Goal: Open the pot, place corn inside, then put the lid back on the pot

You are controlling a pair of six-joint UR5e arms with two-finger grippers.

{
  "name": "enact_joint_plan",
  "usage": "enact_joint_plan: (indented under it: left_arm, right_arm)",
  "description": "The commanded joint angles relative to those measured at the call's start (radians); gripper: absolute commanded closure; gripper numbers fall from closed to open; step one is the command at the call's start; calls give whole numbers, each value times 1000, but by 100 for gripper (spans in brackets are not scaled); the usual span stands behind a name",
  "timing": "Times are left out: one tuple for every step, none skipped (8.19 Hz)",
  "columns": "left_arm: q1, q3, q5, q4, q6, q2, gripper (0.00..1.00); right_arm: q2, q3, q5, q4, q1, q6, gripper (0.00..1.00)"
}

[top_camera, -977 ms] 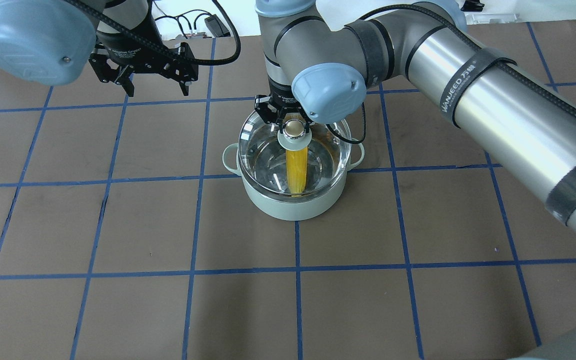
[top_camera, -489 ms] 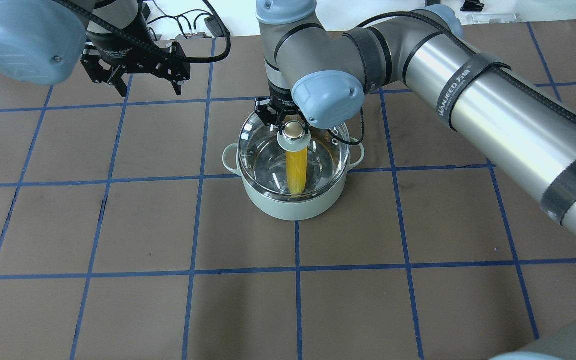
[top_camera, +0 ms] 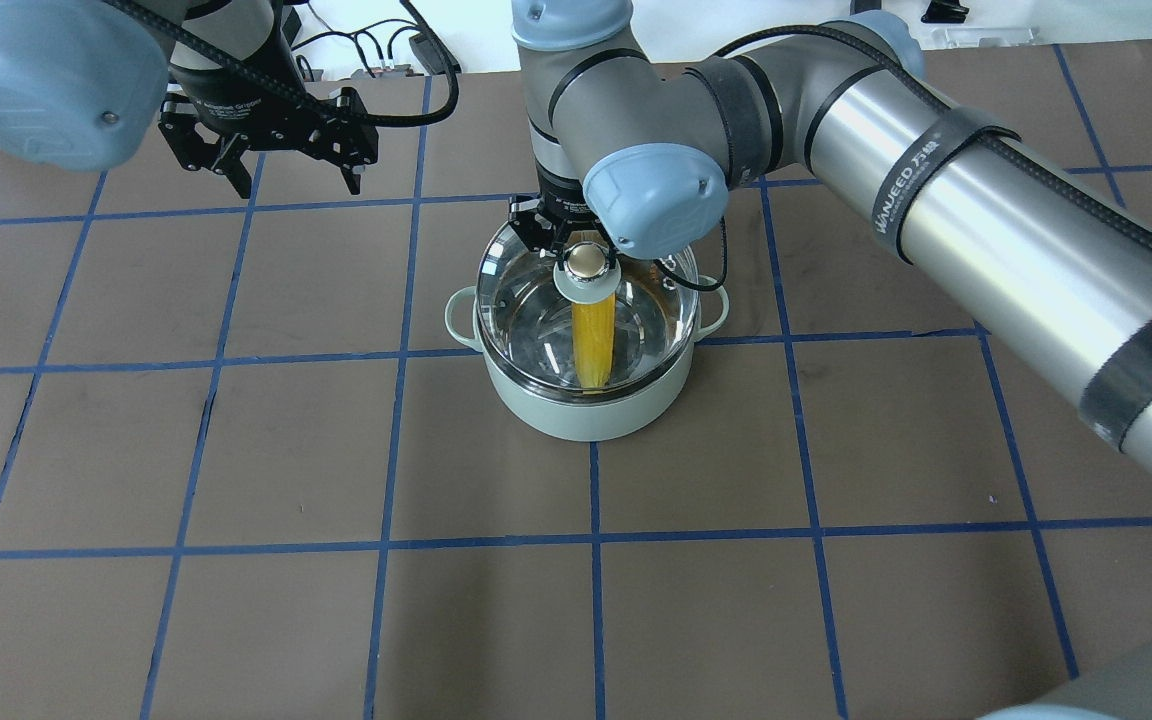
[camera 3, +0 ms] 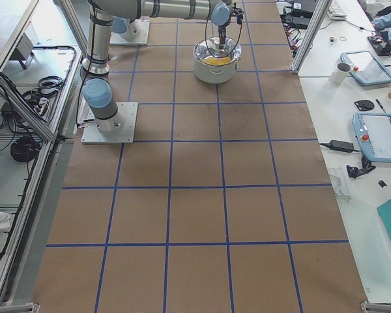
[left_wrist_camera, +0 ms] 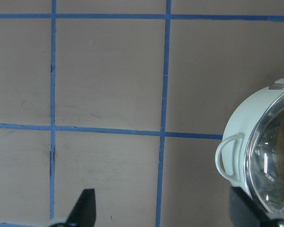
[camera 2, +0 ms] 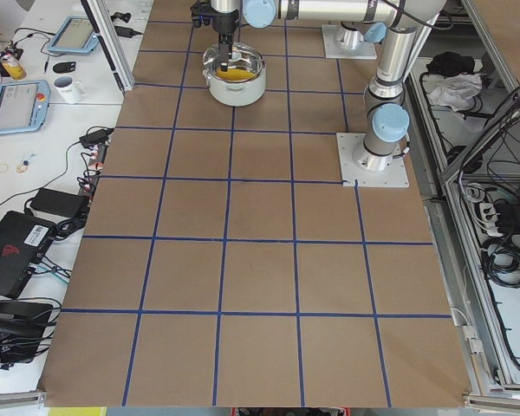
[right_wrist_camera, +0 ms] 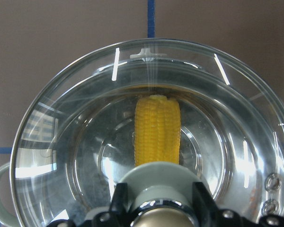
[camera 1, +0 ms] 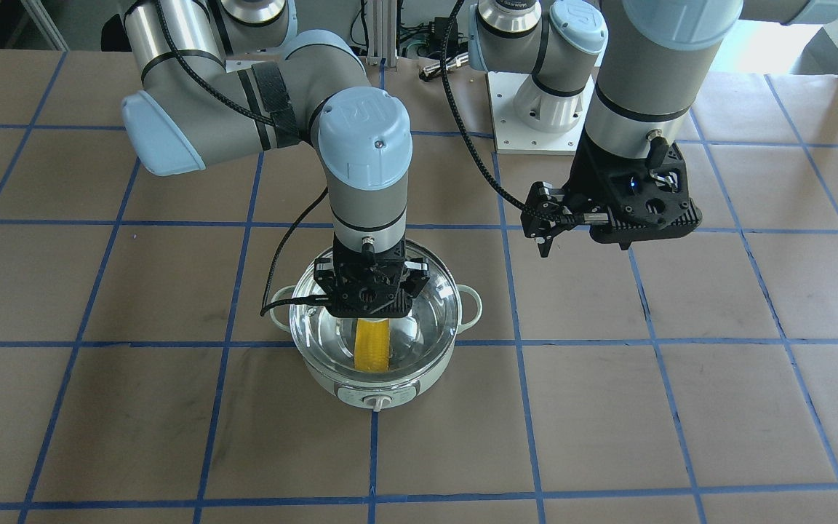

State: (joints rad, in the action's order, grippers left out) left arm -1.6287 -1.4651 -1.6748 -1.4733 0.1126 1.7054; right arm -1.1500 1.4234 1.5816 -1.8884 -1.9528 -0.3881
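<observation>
The mint-green pot (top_camera: 586, 412) stands mid-table; its knob panel shows in the front view (camera 1: 375, 394). The yellow corn (top_camera: 593, 345) lies inside it, seen through the glass lid (top_camera: 526, 310), which sits on the pot's rim. My right gripper (top_camera: 581, 248) points straight down over the pot and is shut on the lid's beige knob (top_camera: 587, 260). In the right wrist view its fingers (right_wrist_camera: 119, 201) flank the knob above the corn (right_wrist_camera: 157, 127). My left gripper (top_camera: 296, 185) is open and empty, hovering over the table to the far left of the pot.
The table (top_camera: 236, 450) is brown paper with a blue tape grid. In the left wrist view the pot's loop handle (left_wrist_camera: 227, 156) is at the right edge. The arm bases (camera 1: 535, 109) stand at the robot's side of the table.
My left arm has hardly moved, still up and away to the left of the pot. The right gripper and the lid have hardly moved.
</observation>
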Motion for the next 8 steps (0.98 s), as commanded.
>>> enact_joint_plan:
  left_arm:
    - [-2,-3,1,-12,1,-6,0]
    - [-2,-4,1,-12,2,-6,0]
    - [0,-6,33,-12,-1,-6,0]
    - [1,-8,67,-13,-1,-7,0]
    - [3,-6,64,-16,-16,-9,0]
    - [3,-9,60,-15,-71,-9,0]
    - [3,-11,59,-15,-79,-10,0]
    - [3,-12,59,-15,-76,-10,0]
  right_arm:
    - [3,0,-3,8,0,2,62]
    - [1,0,-5,17,0,2,61]
    - [3,0,-8,19,0,2,60]
    - [0,-1,-14,22,0,2,59]
    - [-5,-3,-14,26,0,0,58]
    - [-7,-4,-14,26,2,-1,57]
    - [-7,-4,-24,26,0,-3,56]
    - [-7,-5,-26,28,2,-3,56]
